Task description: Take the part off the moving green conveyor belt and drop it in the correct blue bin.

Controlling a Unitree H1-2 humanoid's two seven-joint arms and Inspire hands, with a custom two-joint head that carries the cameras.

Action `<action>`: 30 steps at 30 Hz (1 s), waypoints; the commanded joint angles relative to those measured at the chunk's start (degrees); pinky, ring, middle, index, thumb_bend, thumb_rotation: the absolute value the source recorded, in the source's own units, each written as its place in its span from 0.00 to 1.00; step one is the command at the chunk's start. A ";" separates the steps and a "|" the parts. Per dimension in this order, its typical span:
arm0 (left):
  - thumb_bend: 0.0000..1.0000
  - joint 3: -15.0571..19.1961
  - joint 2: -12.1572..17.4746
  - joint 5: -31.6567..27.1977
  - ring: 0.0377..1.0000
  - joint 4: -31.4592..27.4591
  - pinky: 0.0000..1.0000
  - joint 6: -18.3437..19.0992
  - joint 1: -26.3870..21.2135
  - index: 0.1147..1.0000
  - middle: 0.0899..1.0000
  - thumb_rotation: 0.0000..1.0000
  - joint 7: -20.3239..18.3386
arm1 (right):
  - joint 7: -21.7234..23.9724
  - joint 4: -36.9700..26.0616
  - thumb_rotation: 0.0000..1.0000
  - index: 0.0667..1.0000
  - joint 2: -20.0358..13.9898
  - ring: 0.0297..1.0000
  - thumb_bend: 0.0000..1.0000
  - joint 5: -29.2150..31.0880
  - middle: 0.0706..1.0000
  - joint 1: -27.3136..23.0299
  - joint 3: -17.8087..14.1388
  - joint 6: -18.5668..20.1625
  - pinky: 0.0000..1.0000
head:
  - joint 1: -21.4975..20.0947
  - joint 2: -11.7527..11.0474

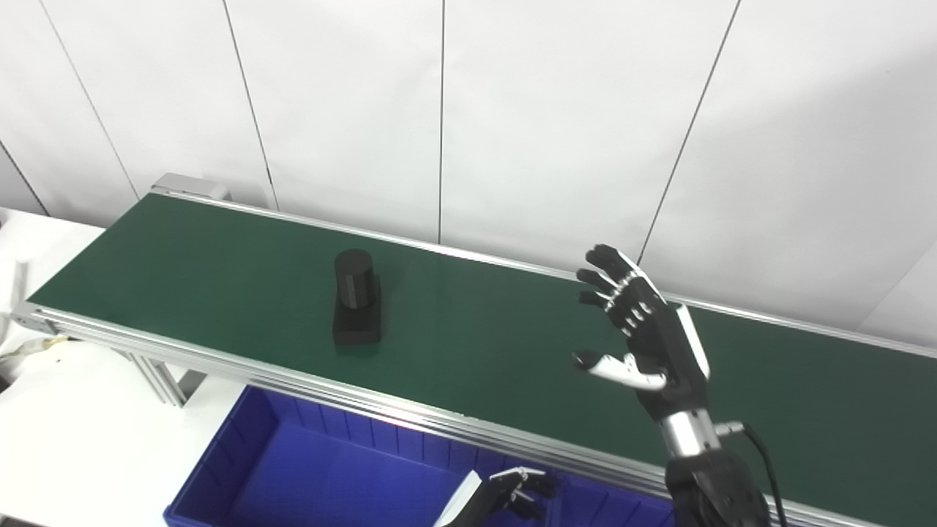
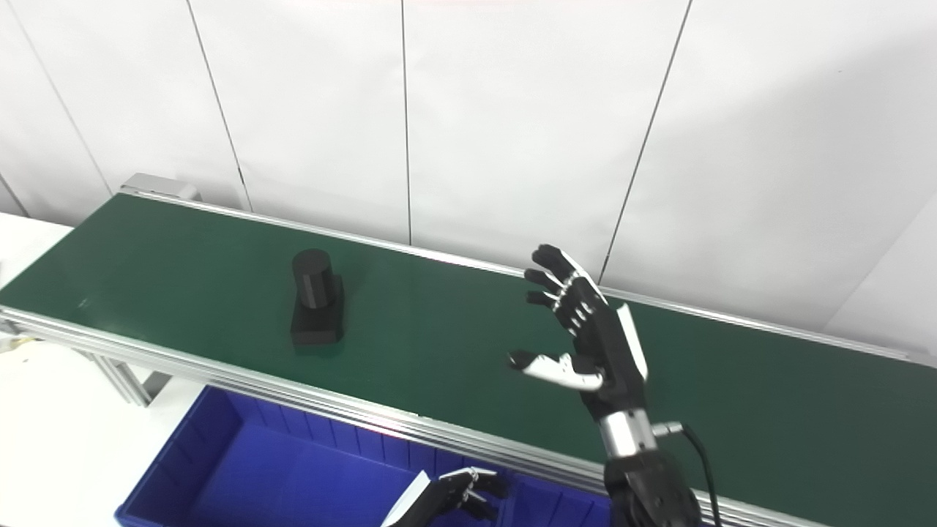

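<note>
The right robot hand (image 1: 648,333) is held raised over the green conveyor belt (image 1: 476,329), fingers spread and nothing grasped. The left robot hand (image 1: 512,494) is seen low at the bottom edge above the blue bin (image 1: 241,446); whether it is released or clenched cannot be told. The black part (image 1: 356,307) is set upright on the belt, well apart from the right robot hand, toward the belt's left end.

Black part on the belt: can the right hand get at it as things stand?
Probably yes. The right hand is open above the green belt, fingers apart, and only bare belt lies between it and the black part. The two are still well apart.
</note>
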 commanded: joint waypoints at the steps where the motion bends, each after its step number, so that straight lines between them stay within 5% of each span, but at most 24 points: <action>1: 0.88 -1.06 -0.54 1.52 0.69 -0.29 0.64 -1.66 -1.51 0.69 0.70 0.10 1.45 | 0.26 3.59 0.24 0.84 1.38 0.79 0.97 0.02 0.86 -4.54 -0.75 -4.69 0.71 | 0.08 0.03; 12: 0.87 -4.46 0.22 2.09 0.67 -0.47 0.63 -1.65 -1.79 0.68 0.69 0.07 4.68 | -1.47 18.61 0.30 0.84 2.83 0.78 1.00 -4.68 0.87 -12.14 -1.73 -4.86 0.69 | 0.40 0.01; 20: 0.87 -5.41 0.24 1.61 0.67 -0.61 0.62 -1.66 -1.76 0.68 0.69 0.08 5.23 | -10.24 21.90 0.29 0.85 4.00 0.78 0.99 -12.31 0.87 -14.50 1.78 -4.84 0.64 | 0.34 0.05; 30: 0.88 -5.28 -0.21 1.35 0.68 -1.01 0.62 -1.66 -1.38 0.69 0.70 0.11 4.58 | -12.29 22.33 0.24 0.86 5.24 0.77 0.96 -14.20 0.89 -15.52 3.37 -4.76 0.63 | 0.74 0.33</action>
